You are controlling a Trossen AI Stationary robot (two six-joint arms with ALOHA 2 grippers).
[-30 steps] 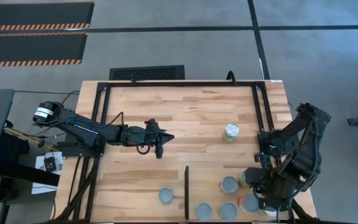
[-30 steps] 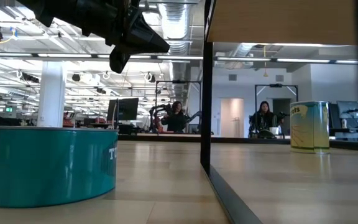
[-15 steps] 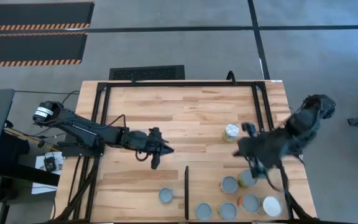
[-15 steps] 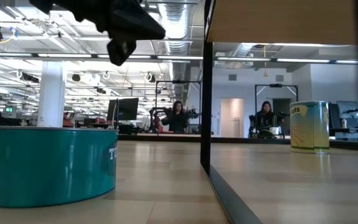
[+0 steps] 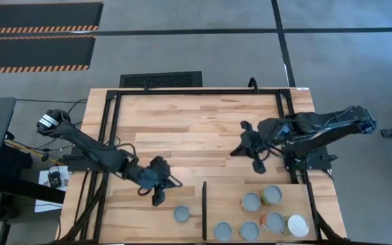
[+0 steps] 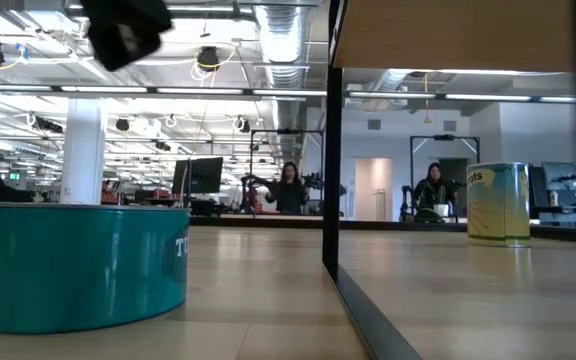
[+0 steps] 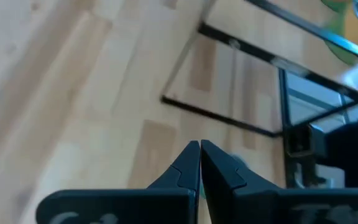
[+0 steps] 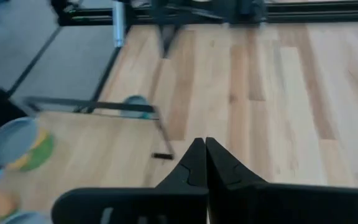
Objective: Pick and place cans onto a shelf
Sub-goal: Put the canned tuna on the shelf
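Shelf = pale panel at table's near right, black divider on its left edge. 6 cans on it: 2 behind, 4 along the front. 1 teal can off shelf, just left of divider, so at least 1 to go. Yellow-green can seen in low view; from above, R arm covers that spot. L gripper near teal can, jaws pressed together, empty. R gripper mid-table, behind shelf, jaws likewise together, nothing held. Judgement: mostly done, no can in hand
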